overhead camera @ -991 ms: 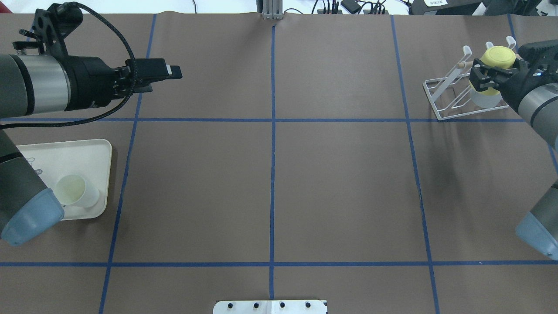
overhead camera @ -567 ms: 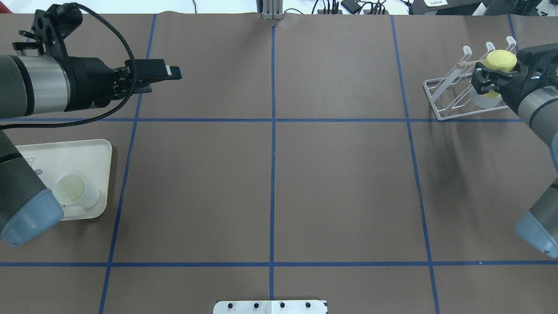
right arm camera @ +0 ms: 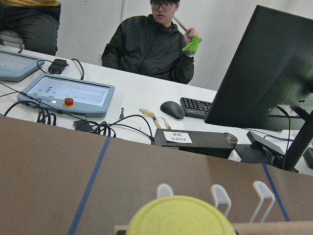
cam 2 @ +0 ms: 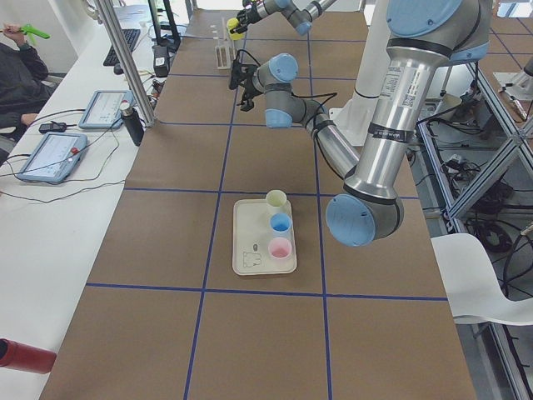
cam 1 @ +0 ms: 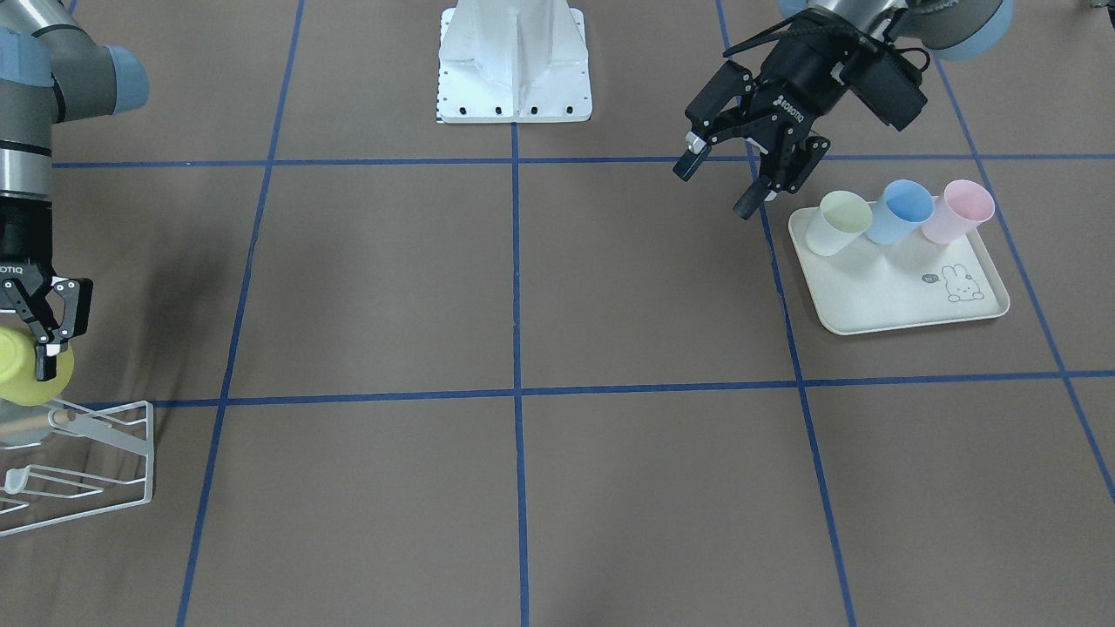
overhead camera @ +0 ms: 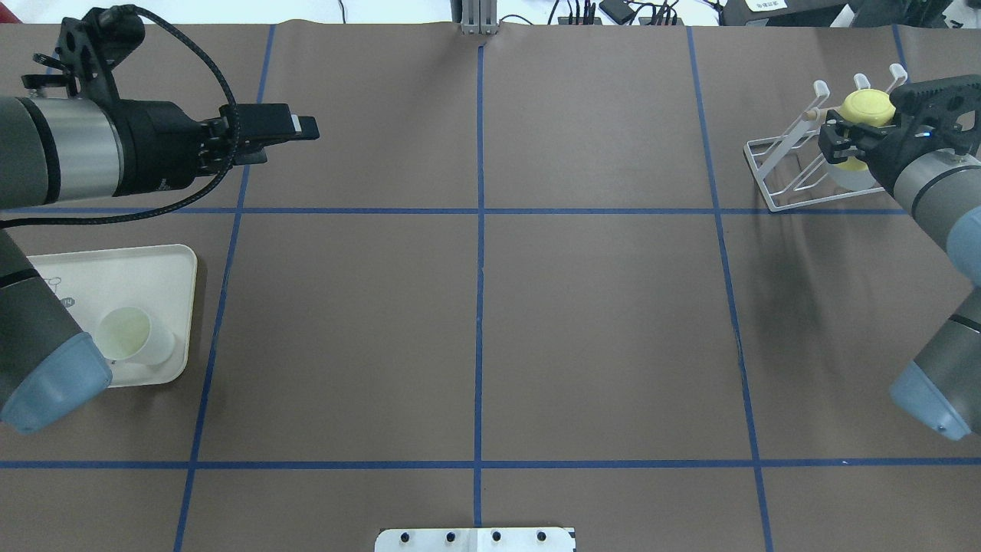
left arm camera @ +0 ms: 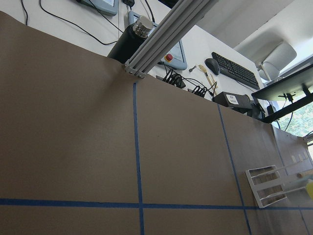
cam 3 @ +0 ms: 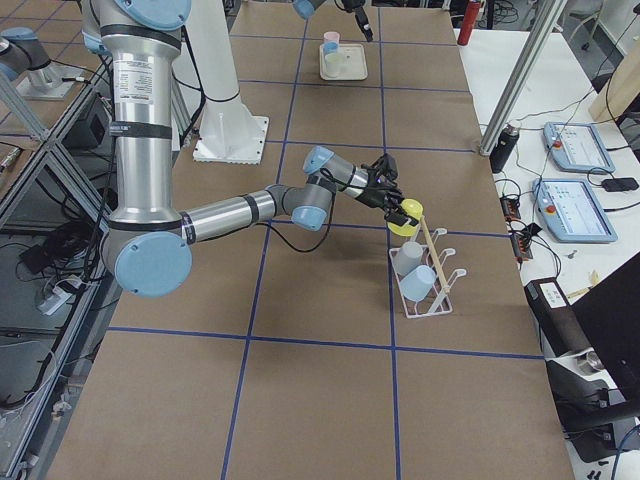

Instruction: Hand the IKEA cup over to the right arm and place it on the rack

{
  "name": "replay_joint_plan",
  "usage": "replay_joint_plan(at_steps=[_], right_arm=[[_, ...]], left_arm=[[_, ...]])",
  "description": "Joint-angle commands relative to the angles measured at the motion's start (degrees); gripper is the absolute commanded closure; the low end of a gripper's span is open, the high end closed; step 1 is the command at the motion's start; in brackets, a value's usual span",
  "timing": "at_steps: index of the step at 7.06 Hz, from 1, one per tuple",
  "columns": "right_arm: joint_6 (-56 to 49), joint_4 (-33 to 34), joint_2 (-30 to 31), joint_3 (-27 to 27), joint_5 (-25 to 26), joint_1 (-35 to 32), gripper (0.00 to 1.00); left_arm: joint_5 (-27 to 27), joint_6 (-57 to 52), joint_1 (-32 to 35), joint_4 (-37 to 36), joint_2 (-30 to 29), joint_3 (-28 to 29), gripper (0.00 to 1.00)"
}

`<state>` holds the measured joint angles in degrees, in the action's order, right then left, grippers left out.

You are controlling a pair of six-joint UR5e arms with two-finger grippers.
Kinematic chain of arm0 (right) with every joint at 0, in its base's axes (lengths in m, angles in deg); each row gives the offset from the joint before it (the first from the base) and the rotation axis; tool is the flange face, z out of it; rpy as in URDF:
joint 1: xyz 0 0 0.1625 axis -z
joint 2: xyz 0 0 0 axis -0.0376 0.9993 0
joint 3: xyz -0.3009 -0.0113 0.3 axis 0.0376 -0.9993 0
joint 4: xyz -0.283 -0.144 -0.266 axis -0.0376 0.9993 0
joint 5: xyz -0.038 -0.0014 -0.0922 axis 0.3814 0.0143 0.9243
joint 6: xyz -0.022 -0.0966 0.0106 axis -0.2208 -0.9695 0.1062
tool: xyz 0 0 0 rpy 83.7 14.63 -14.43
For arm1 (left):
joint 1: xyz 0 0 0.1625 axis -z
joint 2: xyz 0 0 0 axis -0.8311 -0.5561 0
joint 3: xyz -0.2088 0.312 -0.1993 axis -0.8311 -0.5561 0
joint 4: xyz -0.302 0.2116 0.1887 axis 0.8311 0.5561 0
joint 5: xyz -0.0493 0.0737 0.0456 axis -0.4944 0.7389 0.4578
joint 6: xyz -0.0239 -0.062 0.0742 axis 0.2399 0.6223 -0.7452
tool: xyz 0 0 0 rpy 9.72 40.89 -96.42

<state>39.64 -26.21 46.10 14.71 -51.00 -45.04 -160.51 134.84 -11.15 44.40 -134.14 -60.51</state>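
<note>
- The right arm reaches to the far right corner of the table. Its wrist is low and the right gripper points across the rack.
- The right gripper's fingers are still fairly wide on the yellow cup, which is gripped base up with its mouth down.
- The yellow cup is at the rack's high end, beside the wooden dowel and in front of the three prong tips. I cannot tell whether it bears on a prong.
- Lower on the rack sit a pale cup and a light-blue cup.
- The left gripper hangs tilted above the table, just beside the tray. Its fingers are spread wide and hold nothing.
- On the tray a green cup, a blue cup and a pink cup stand in a row.
</note>
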Motion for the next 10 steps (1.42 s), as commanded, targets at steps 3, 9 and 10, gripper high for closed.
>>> replay_joint_plan(at_steps=[3,9,10], right_arm=[[0.2,0.0,-1.43,-2.03,-0.18,0.08,1.0],[0.2,0.09,-4.33,-4.31,-1.06,-0.09,1.0],[0.2,0.18,-4.77,-5.01,-1.14,-0.27,1.0]], left_arm=[[0.03,0.14,-0.06,0.0,0.0,0.16,0.0],[0.03,0.14,-0.14,0.0,0.0,-0.01,0.0],[0.03,0.14,-0.23,0.0,0.0,0.07,0.0]])
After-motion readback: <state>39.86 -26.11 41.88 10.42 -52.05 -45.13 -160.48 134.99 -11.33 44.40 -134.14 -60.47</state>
